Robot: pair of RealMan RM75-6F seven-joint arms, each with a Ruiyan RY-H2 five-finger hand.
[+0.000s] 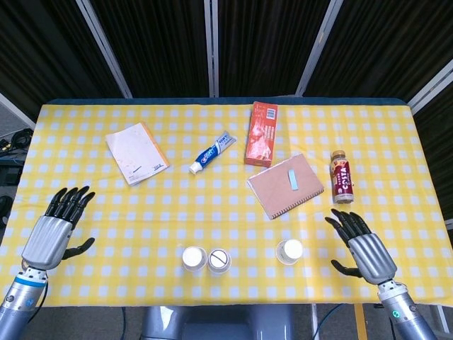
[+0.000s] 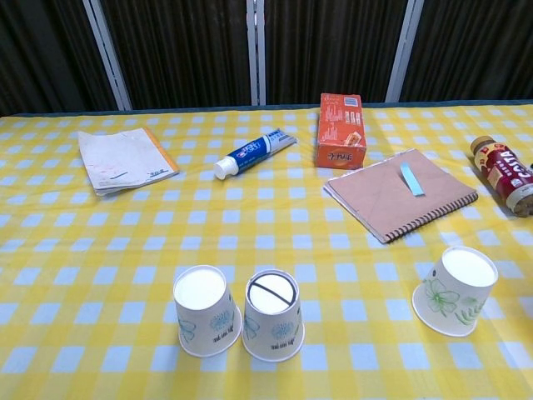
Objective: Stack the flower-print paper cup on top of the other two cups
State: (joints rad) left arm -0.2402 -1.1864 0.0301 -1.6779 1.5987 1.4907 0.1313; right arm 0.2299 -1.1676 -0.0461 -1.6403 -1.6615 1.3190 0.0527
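Left hand (image 1: 55,230): spread wide, holding nothing, over table's left edge.
Right hand (image 1: 364,248): spread wide, empty, just right of flower-print white paper cup (image 2: 454,291).
Flower-print cup: inverted, well apart from two touching inverted white paper cups (image 2: 239,312).
Views: hands visible in head view only.

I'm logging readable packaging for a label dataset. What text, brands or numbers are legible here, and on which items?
No text can be read for certain.
Toothpaste tube: white lettering on blue, blurred.
Orange box: print too small.
Bottle: red label, letters unclear.
Two plain cups: small dark print, illegible.
Booklet: marks unreadable.
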